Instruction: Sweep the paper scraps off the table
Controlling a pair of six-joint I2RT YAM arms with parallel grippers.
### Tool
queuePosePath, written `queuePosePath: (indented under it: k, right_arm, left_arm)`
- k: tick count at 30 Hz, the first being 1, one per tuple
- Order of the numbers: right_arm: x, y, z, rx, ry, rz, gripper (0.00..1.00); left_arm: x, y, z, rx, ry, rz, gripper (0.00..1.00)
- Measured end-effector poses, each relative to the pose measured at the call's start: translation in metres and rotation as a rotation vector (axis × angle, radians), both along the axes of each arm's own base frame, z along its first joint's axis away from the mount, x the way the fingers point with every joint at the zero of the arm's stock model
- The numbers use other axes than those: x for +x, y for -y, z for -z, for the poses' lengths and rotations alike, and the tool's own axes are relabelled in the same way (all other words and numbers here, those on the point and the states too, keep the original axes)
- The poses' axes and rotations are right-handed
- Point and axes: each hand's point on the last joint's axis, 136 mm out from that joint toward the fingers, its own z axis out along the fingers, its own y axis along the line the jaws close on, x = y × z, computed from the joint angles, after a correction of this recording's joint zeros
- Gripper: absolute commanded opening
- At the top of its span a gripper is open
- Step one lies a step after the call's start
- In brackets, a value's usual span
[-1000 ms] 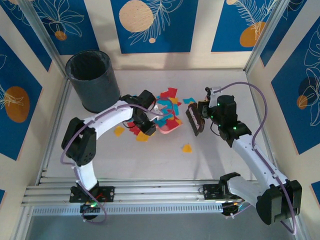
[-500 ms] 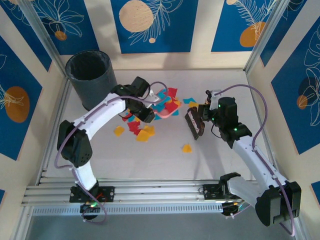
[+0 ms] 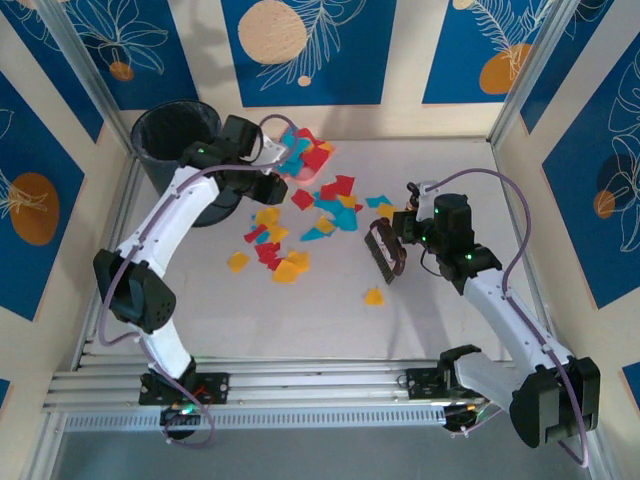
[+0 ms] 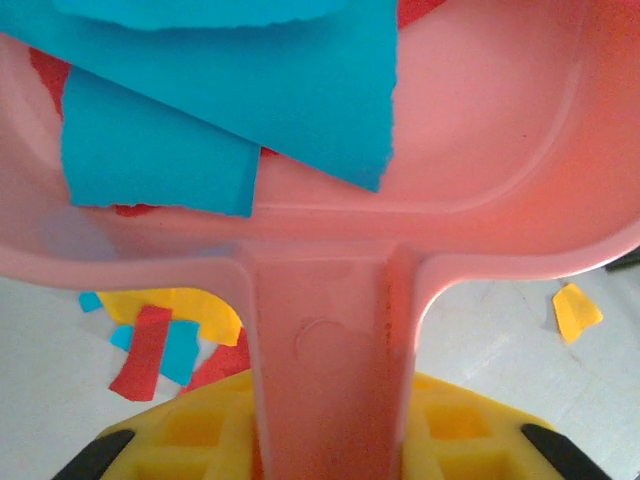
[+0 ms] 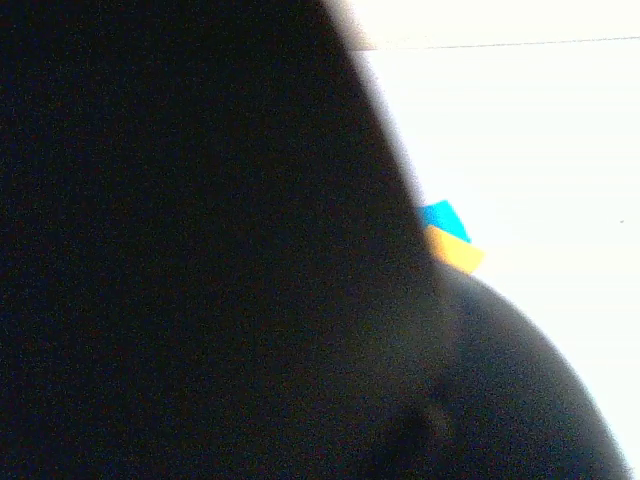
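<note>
My left gripper (image 3: 266, 154) is shut on the handle of a pink dustpan (image 3: 284, 168), held up beside the black bin (image 3: 178, 150) at the back left. Cyan, red and yellow paper scraps (image 3: 304, 146) lie in the pan. In the left wrist view the pan's handle (image 4: 325, 340) runs between my yellow fingers (image 4: 180, 440), with cyan scraps (image 4: 250, 90) in the pan above. More paper scraps (image 3: 300, 228) lie scattered on the table (image 3: 450, 320). My right gripper (image 3: 408, 228) is shut on a dark brush (image 3: 385, 250), whose bristles hang over the table right of the scraps.
One orange scrap (image 3: 373, 296) lies apart, nearer the front. The dark brush (image 5: 200, 250) blocks most of the right wrist view; a cyan scrap (image 5: 443, 217) and an orange scrap (image 5: 457, 252) peek past it. Patterned walls close in the back and both sides.
My left arm has lifted the loaded dustpan off the scrap pile and carried it back and left to the bin. The right gripper with the brush has barely shifted.
</note>
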Motion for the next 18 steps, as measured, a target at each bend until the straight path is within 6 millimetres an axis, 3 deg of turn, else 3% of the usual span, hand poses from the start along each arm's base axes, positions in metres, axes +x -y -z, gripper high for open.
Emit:
queuePosePath:
  k: [8, 18]
  right_arm:
    - [0.0, -0.002, 0.005, 0.006, -0.018, -0.01, 0.0]
    - [0.001, -0.005, 0.014, 0.005, -0.052, -0.016, 0.0]
  left_arm:
    - [0.023, -0.038, -0.033, -0.116, 0.021, -0.133, 0.0]
    - [0.04, -0.067, -0.054, -0.246, 0.025, -0.229, 0.0]
